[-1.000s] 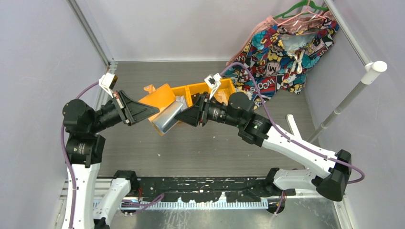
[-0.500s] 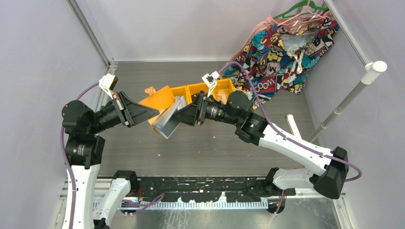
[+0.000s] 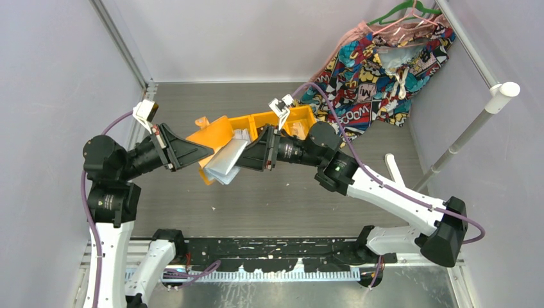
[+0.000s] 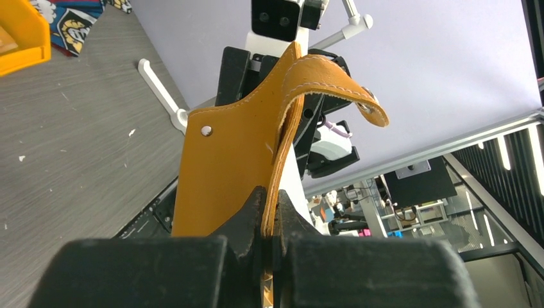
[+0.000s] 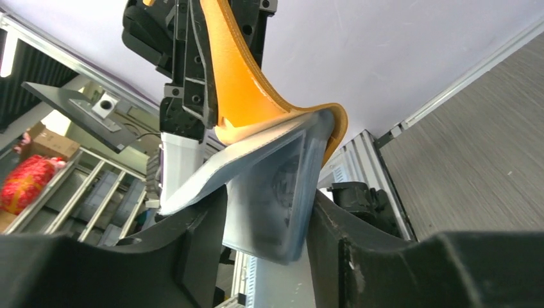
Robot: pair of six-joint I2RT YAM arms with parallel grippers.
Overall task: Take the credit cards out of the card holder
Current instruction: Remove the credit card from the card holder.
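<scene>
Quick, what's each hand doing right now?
Left hand: closed on the card holder.
Right hand: around the blue pockets; whether it grips them cannot be told.

Multicoloured comic-print fabric garment [image 3: 378,70]: the lettering "WOO" is read on one panel; no other text is made out.

Pairs white link shells with black cylindrical joint housings on the left arm [image 3: 106,256] and the right arm [image 3: 391,192]. Trails a purple cable [image 3: 119,118] along each. Carries a small white camera block [image 3: 145,109] at each wrist. Ends in black wedge-shaped fingers [image 3: 186,149].
</scene>
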